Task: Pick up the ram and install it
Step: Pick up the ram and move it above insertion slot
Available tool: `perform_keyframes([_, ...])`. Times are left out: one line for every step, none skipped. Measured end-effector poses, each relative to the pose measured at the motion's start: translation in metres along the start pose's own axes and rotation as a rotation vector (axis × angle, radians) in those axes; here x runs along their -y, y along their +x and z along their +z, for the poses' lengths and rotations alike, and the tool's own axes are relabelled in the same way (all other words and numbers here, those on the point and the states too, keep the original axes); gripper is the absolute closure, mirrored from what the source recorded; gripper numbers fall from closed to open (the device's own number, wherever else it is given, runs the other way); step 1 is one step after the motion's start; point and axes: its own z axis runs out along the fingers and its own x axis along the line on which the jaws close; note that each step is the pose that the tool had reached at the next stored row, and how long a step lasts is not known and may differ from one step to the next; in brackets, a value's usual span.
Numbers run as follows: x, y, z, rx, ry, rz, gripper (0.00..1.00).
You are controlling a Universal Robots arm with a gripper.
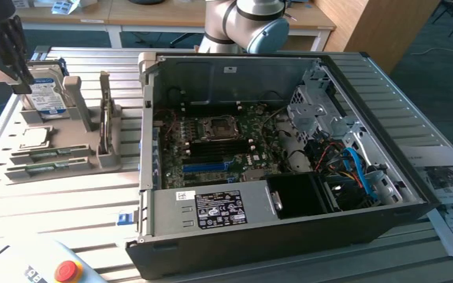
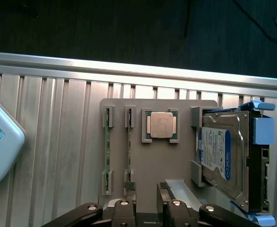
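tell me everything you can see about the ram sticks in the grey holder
Two ram sticks stand on edge in the grey holder, side by side, parallel and apart. Each is a long, slim green circuit board, and raised grey brackets grip both of its ends. The processor chip sits beside them on the same holder. Only the brackets touch them.

hard drive label (image 2: 214, 153) illegible, case sticker (image 1: 220, 209) illegible
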Motion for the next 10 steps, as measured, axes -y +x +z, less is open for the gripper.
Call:
perform_keyframes([0.0000, 0.000, 0.0000, 0.0000, 0.0000, 0.000, 0.69])
perform_keyframes([0.0000, 0.000, 0.0000, 0.0000, 0.0000, 0.000, 0.69])
perform_keyframes([0.0000, 0.000, 0.0005, 0.0001, 0.0002, 0.000, 0.69])
perform_keyframes([0.0000, 0.000, 0.0013, 0.0003, 0.0006, 0.000, 0.69])
perform_keyframes([0.0000, 0.000, 0.0024, 0.0007, 0.0005, 0.000, 0.69])
perform_keyframes([0.0000, 0.000, 0.0036, 0.0009, 0.0005, 0.000, 0.69])
perform_keyframes([0.0000, 0.000, 0.0050, 0.0010, 0.0005, 0.000, 0.69])
perform_keyframes([0.0000, 0.000, 0.0067, 0.0012, 0.0006, 0.000, 0.69])
perform_keyframes([0.0001, 0.000, 0.0084, 0.0013, 0.0006, 0.000, 0.69])
perform_keyframes([0.0001, 0.000, 0.0102, 0.0017, 0.0006, 0.000, 0.69])
